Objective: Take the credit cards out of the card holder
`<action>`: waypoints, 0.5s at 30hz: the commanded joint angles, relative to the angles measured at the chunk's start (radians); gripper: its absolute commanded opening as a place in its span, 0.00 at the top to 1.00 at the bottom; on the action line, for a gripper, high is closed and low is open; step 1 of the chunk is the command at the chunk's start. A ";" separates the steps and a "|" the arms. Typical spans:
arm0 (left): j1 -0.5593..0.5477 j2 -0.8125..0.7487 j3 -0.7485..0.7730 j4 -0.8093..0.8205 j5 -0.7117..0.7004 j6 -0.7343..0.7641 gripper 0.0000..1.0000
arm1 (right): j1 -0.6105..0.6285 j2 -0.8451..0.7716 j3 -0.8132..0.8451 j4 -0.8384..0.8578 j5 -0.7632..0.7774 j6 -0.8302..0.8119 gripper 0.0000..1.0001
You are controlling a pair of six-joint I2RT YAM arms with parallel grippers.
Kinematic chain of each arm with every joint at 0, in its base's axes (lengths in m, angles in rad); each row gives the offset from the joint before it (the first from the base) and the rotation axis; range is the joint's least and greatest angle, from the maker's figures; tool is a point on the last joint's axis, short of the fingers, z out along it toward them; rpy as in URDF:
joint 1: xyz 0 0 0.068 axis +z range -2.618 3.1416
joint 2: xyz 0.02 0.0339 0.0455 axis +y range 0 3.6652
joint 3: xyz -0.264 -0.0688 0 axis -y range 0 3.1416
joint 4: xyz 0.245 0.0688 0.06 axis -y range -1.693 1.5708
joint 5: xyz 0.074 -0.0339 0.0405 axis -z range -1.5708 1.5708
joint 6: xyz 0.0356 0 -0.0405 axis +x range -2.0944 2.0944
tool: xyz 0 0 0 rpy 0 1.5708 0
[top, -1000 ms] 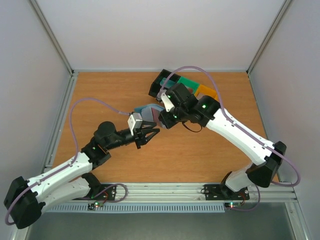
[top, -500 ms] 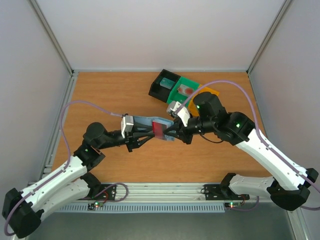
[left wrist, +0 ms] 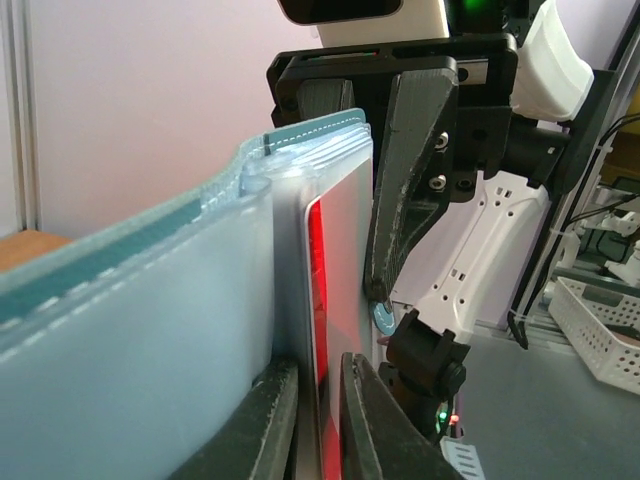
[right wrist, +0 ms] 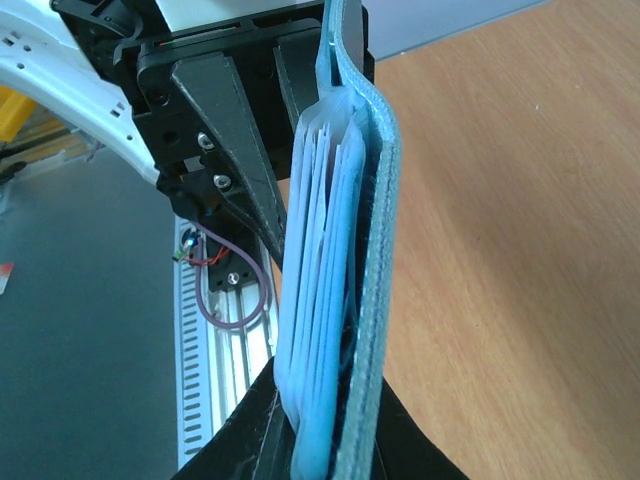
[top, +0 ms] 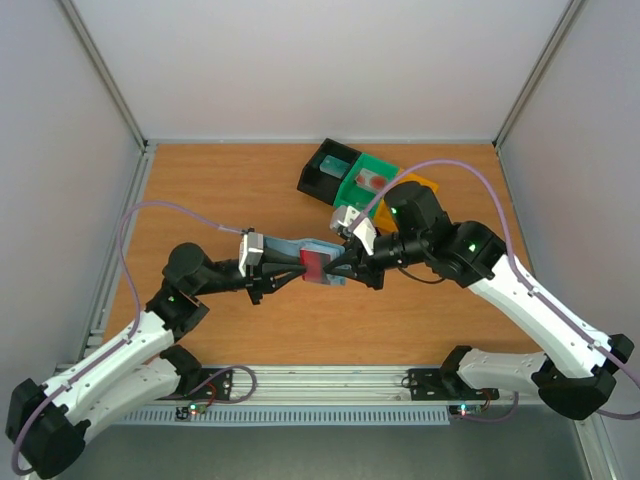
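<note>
step: draw red card [left wrist: 318,300] out of card holder [left wrist: 150,330] | where: holder aloft over tabletop [top: 200,190], between arms | left pincer [left wrist: 320,430]: closing on red card edge | right pincer [right wrist: 320,440]: clenched on holder | how: pull straight along pocket, brace holder, no twisting

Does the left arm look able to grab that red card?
Probably yes: the left end effector is closing on the edge of the red card, and the right end effector holds the wallet steady.
</note>
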 commanded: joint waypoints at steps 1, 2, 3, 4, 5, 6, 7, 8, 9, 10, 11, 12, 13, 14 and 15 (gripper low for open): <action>-0.020 0.006 0.007 0.112 0.065 0.017 0.89 | 0.006 0.053 -0.011 0.127 -0.093 -0.044 0.99; -0.019 0.006 0.007 0.115 0.065 0.016 0.91 | -0.005 0.062 -0.009 0.134 -0.100 -0.043 0.99; -0.019 0.005 0.007 0.115 0.066 0.012 0.92 | -0.015 0.069 -0.005 0.134 -0.113 -0.042 0.99; -0.019 0.002 0.009 0.113 0.067 0.011 0.94 | -0.023 0.076 -0.003 0.136 -0.122 -0.039 0.99; -0.019 -0.001 0.010 0.107 0.066 0.008 0.98 | -0.030 0.078 -0.003 0.138 -0.130 -0.037 0.99; -0.020 -0.004 0.010 0.102 0.064 0.006 0.99 | -0.034 0.079 -0.005 0.141 -0.138 -0.036 0.99; -0.019 -0.006 0.010 0.098 0.063 0.005 1.00 | -0.039 0.079 -0.007 0.143 -0.142 -0.035 0.99; -0.018 -0.008 0.010 0.097 0.063 0.005 1.00 | -0.042 0.080 -0.008 0.143 -0.145 -0.034 0.99; -0.018 -0.010 0.009 0.098 0.062 0.002 1.00 | -0.047 0.081 -0.008 0.144 -0.148 -0.034 0.98; -0.016 -0.010 0.009 0.097 0.060 -0.003 1.00 | -0.052 0.080 -0.011 0.142 -0.152 -0.034 0.97; -0.012 -0.011 0.009 0.097 0.059 -0.016 1.00 | -0.063 0.077 -0.018 0.143 -0.154 -0.034 0.95; -0.006 -0.011 0.011 0.097 0.060 -0.026 1.00 | -0.070 0.067 -0.024 0.147 -0.165 -0.034 0.93; 0.001 -0.012 0.011 0.094 0.061 -0.039 1.00 | -0.090 0.055 -0.043 0.154 -0.183 -0.032 0.90; 0.006 -0.014 0.011 0.095 0.060 -0.048 1.00 | -0.105 0.042 -0.059 0.165 -0.208 -0.026 0.86; 0.011 -0.015 0.012 0.095 0.057 -0.060 1.00 | -0.118 0.030 -0.075 0.175 -0.234 -0.023 0.82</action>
